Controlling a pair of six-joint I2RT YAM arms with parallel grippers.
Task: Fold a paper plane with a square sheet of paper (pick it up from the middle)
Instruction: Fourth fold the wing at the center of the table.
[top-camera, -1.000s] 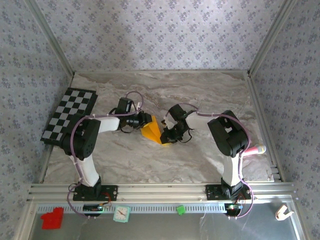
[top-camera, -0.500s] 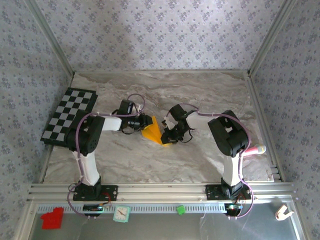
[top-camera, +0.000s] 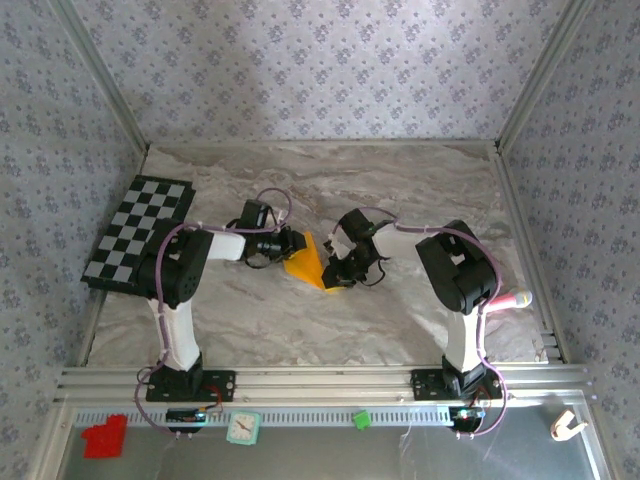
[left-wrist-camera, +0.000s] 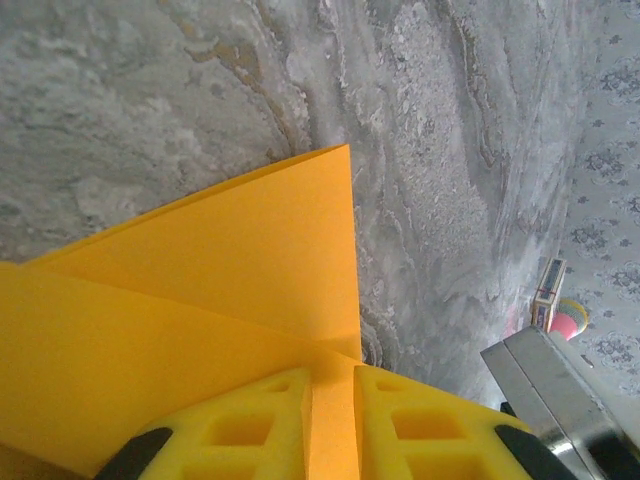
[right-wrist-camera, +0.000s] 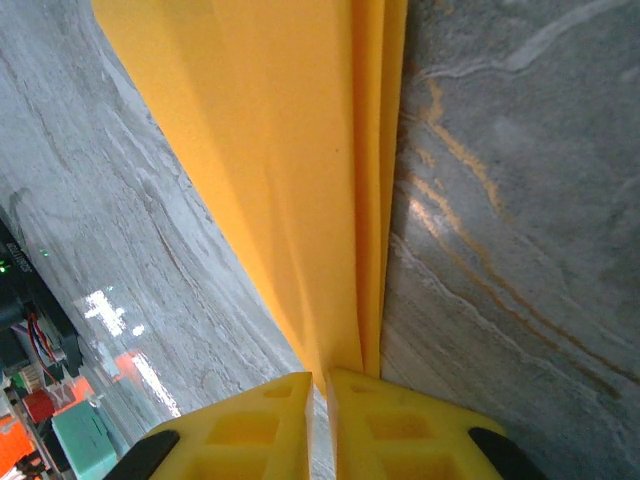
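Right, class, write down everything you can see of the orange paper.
The orange paper is thin, plain and matte, folded into layered flaps with sharp creases and a pointed corner. It sits in the middle of the grey marbled table, between the two arms. The left gripper is part open at one edge; the right gripper pinches the stacked folds on the opposite side.

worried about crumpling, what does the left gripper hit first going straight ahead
The orange paper: the left gripper is part open over it and the sheet runs ahead. Beyond its edge probably the table, depth unclear.
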